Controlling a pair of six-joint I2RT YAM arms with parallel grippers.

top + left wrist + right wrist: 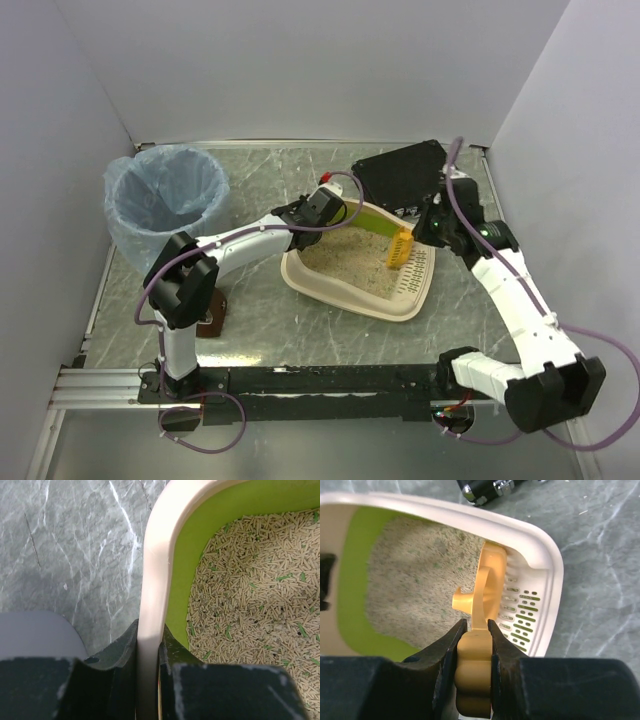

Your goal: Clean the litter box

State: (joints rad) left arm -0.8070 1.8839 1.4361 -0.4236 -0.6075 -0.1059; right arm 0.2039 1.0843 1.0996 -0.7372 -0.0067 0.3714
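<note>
**A:** Start at the left. What's there?

**B:** The bin (165, 200) with its blue bag stands at the far left of the table (260, 330), well apart from the rest. From above I see no waste in it, though the bottom of the bag is hard to read.

**A:** And the left arm?

**B:** The left gripper (148, 645) is clamped on the rim of the litter box (157, 555), one finger outside the beige wall and one against the green inner wall. I judge it is there to steady the tray.

**A:** Where does the box sit?

**B:** Mid-table, flat, between the two arms, with the granules (250, 590) spread fairly evenly inside. I spot green flecks among them but no clump I can be sure of.

**A:** Further right?

**B:** The yellow scoop (487, 585) stands inside the box at the slotted grille (522, 617) end. The right gripper (475, 630) is closed tight on its handle. Behind it, just beyond the box, lies the black case (400, 172).

**A:** So how far along?

**B:** Early, I'd say. The tool is in hand and the tray is braced. Sifting, carrying waste across to the bin and putting the scoop down all look left to do.
</note>
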